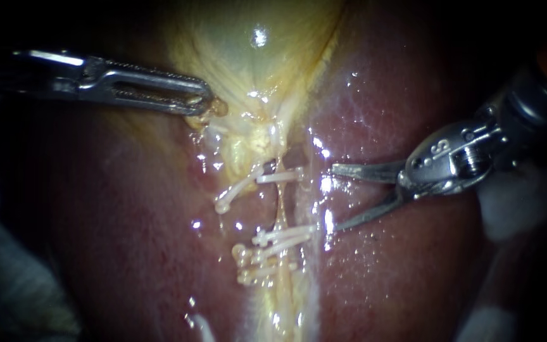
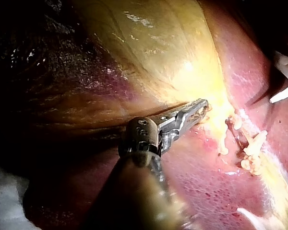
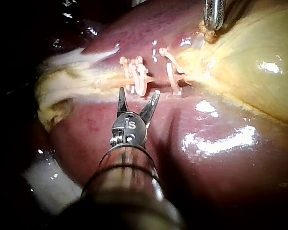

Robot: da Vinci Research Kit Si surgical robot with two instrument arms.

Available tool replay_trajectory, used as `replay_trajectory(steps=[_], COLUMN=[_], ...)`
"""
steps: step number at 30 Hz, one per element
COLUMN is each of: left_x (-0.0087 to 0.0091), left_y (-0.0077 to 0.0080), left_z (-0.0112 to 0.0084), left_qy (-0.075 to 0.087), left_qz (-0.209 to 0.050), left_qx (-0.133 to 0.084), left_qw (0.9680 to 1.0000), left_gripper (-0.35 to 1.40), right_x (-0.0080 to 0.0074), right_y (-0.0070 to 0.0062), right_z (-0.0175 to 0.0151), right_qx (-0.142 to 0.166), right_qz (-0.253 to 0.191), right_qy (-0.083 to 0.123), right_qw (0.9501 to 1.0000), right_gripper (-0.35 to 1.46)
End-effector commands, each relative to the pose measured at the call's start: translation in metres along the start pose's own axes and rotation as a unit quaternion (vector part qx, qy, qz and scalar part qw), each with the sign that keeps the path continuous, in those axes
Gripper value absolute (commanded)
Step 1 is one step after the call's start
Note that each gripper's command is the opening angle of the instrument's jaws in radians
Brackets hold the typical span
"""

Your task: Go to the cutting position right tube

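The clips (image 1: pixel 280 235) hide parts of the tube (image 1: pixel 281 209), and the gallbladder (image 1: pixel 254 57) runs off the upper edge.

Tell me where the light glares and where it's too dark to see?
Endoscope view: one bright glint on the gallbladder, small wet sparkles beside the clips, corners black. Left wrist view: gallbladder lit, fading to black away from the clips. Right wrist view: broad white glare on the liver beside the right instrument.
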Motion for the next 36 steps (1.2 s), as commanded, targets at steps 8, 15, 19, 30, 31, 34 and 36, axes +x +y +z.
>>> replay_trajectory(steps=[8,15,19,30,31,34,36], left_x=[0.0017,0.0028,0.0026,0.0025,0.0025,0.0025,0.0025], left_y=[0.0015,0.0034,0.0035,0.0029,0.0029,0.0029,0.0029], left_z=[-0.0039,-0.0069,-0.0074,-0.0078,-0.0078,-0.0078,-0.0078], left_qy=[0.010,0.020,0.020,0.020,0.020,0.020,0.020], left_qz=[-0.007,-0.016,-0.016,-0.015,-0.015,-0.015,-0.015], left_qx=[0.009,0.013,0.012,0.013,0.013,0.013,0.013], left_qw=[0.9999,0.9996,0.9996,0.9996,0.9996,0.9996,0.9996], left_gripper=[-0.35,-0.35,-0.35,-0.35,-0.35,-0.35,-0.35], right_x=[0.0000,0.0000,0.0002,0.0005,0.0004,0.0000,-0.0004], right_y=[0.0000,0.0000,0.0000,-0.0001,-0.0001,-0.0003,-0.0003], right_z=[0.0000,0.0000,0.0002,0.0027,0.0032,0.0045,0.0056], right_qx=[0.000,0.000,-0.001,0.004,0.016,0.046,0.052], right_qz=[0.000,0.000,0.001,0.009,0.017,0.040,0.048], right_qy=[0.000,0.000,0.000,0.002,0.005,0.011,0.012], right_qw=[1.0000,1.0000,1.0000,0.9999,0.9997,0.9981,0.9974], right_gripper=[1.34,1.35,1.37,1.37,1.37,1.34,1.34])
